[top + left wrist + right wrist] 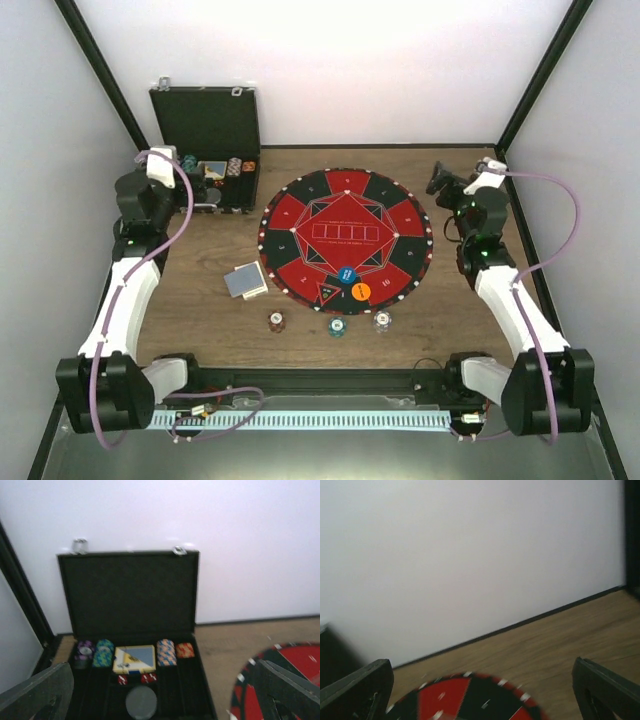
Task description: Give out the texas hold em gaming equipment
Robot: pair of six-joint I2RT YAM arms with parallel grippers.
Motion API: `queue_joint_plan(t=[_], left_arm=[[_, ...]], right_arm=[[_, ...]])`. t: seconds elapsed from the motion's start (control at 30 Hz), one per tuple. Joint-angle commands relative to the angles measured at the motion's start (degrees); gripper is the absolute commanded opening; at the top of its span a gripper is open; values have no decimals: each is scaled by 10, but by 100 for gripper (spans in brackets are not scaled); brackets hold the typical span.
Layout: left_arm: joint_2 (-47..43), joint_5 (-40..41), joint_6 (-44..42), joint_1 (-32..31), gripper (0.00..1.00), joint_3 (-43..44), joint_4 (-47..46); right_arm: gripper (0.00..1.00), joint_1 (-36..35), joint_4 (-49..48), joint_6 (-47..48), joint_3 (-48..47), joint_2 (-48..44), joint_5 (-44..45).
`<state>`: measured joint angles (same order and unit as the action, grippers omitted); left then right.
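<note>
A deck of grey-blue-backed playing cards (245, 281) lies on the wood left of the round red-and-black mat (345, 235). A blue disc (346, 275) and an orange disc (361, 292) sit on the mat's near part. Three striped poker chips (276, 321) (337, 327) (382, 321) lie in a row in front of the mat. My left gripper (172, 165) hangs open facing the case (130, 600), which holds rows of chips (166, 652) and a card box (134, 659). My right gripper (440, 180) stands open over the mat's far right edge (465, 697), holding nothing.
The black hinged case (205, 150) stands open at the back left, with red dice (136, 679) and a grey disc (141, 702) inside. White walls and black frame posts close in the table at the back and sides.
</note>
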<state>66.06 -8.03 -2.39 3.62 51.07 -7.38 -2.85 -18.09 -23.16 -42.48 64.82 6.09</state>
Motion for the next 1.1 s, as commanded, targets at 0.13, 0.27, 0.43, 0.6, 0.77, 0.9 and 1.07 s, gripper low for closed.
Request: queue_joint_plan(t=[0.13,0.27,0.43,0.6,0.77,0.9,1.07], left_arm=[[-32,-71,-60,8,100,65,324],[-35,-67,-94,12,100,85,380],[-35,-68,-105,12,100,100,428],[-32,-74,-106,12,100,107,443],[-31,-81,-105,12,100,120,455],[-34,-81,-104,12,100,124,460],[-35,-84,-104,12,100,127,462]], right_arm=[[98,-225,272,3,-48,-1,-40],[93,-384,381,-65,-55,41,45],[92,-524,439,-162,-46,104,81],[87,-595,449,-206,-59,180,68],[80,-598,443,-208,-70,225,59],[72,-597,444,-196,-95,253,72],[70,-595,445,-184,-124,295,78]])
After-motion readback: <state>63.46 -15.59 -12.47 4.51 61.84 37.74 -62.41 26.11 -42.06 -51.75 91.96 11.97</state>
